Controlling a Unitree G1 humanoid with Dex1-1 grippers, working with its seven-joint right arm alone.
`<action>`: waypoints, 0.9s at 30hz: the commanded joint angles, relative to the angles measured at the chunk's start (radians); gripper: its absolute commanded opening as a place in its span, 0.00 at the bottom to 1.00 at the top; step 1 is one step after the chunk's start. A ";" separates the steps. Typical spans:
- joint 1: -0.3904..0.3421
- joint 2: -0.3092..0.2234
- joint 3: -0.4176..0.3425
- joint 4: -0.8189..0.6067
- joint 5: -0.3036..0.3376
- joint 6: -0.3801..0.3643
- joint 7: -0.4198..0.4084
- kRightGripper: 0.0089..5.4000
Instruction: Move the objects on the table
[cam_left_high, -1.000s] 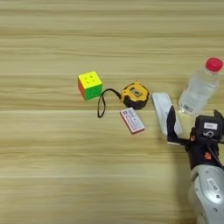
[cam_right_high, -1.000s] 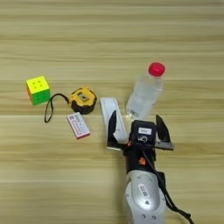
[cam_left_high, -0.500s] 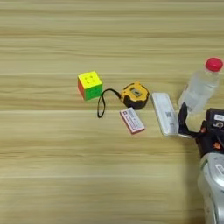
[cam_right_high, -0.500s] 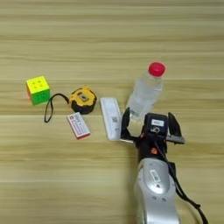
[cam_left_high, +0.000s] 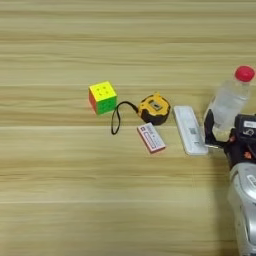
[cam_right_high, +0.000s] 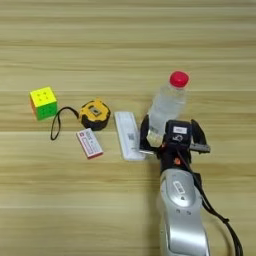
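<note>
Bottle (cam_right_high: 166, 104) is standing upright on the bench (cam_right_high: 125, 45), right of the other things, its red cap at the far end of its outline. The gripper (cam_right_high: 170, 134) is sitting just near of it, and its two black fingers (cam_right_high: 144, 132) are spread apart, one to the left of the bottle's base and one to the right, so the base is lying between them or just far of their tips; I cannot tell whether either finger is touching it.

The risk, as I judge it, is tipping: the bottle is tall and clear-walled, and a finger pushing low on one side before the other closes could be toppling it away to the far side. The left finger is also hanging very close to the white device (cam_right_high: 127, 135), which is lying just left of the bottle, but high enough that a closing or level sliding move would be passing over that. The box (cam_right_high: 89, 143), tape measure (cam_right_high: 94, 114) and cube (cam_right_high: 43, 102) are lying further left, well apart from the gripper.
</note>
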 joint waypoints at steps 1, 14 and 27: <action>-0.066 -0.030 -0.010 -0.004 -0.001 -0.042 0.004 1.00; -0.135 -0.054 -0.005 0.083 -0.008 -0.067 0.013 1.00; -0.226 -0.071 -0.031 0.175 0.020 -0.072 0.014 1.00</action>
